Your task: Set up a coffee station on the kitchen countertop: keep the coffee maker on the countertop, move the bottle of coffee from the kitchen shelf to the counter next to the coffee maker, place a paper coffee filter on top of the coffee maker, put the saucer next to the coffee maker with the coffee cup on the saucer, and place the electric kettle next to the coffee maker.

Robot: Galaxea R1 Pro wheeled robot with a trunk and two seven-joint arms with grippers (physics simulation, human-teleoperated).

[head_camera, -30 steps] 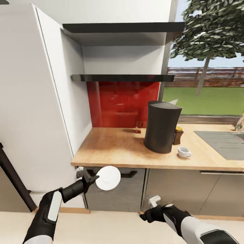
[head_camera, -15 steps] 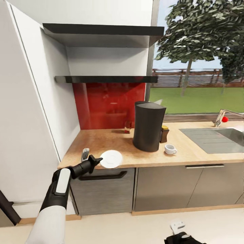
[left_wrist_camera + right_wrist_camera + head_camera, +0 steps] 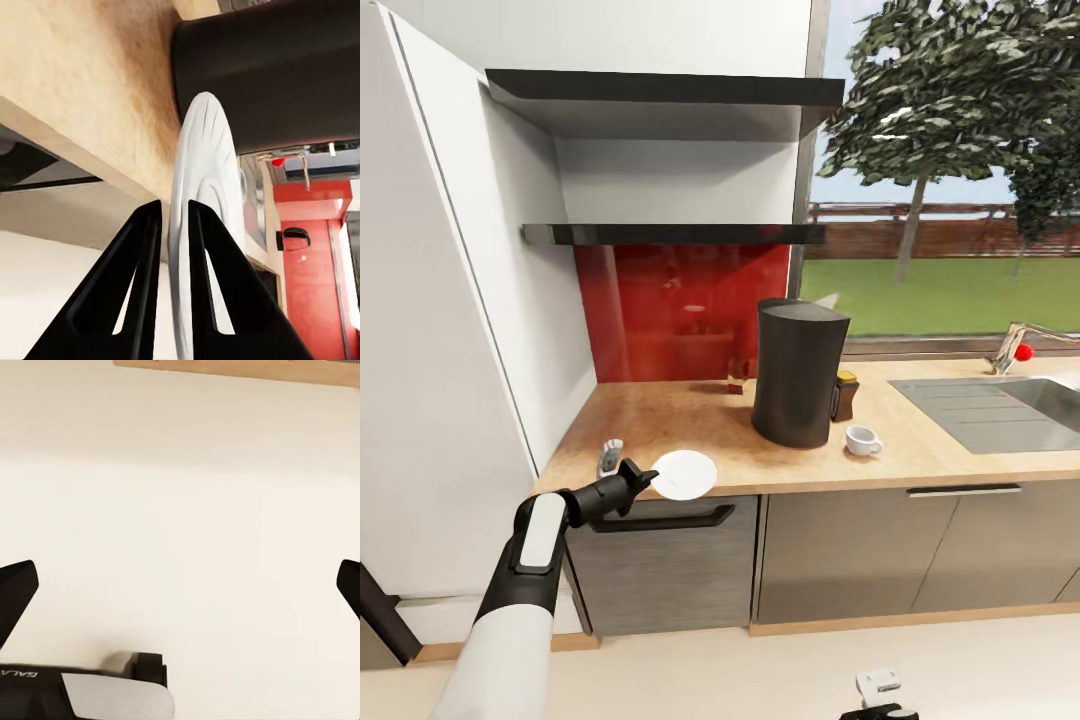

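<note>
Sunlit kitchen corner with a red backsplash (image 3: pixel 690 310), a garden window and a beige wood-grain countertop (image 3: pixel 690 420) over dark grey cabinets. At the counter's front edge, the left gripper (image 3: pixel 644 479) pinches the rim of the white saucer (image 3: pixel 683 473) between its two black fingers (image 3: pixel 139 285), the plate held edge-on in the wrist camera and hovering over the counter's lip. Farther along the counter stands the tall black coffee maker (image 3: pixel 798 372). A tiny white coffee cup (image 3: pixel 861 440) sits just beside its base, toward the grey sink (image 3: pixel 990 410), and the bottle of coffee (image 3: pixel 845 394) stands close behind. Two black floating shelves (image 3: pixel 670 234) hang above. Low near the pale floor, the right gripper (image 3: pixel 180 585) hangs with fingertips spread wide, holding nothing.
</note>
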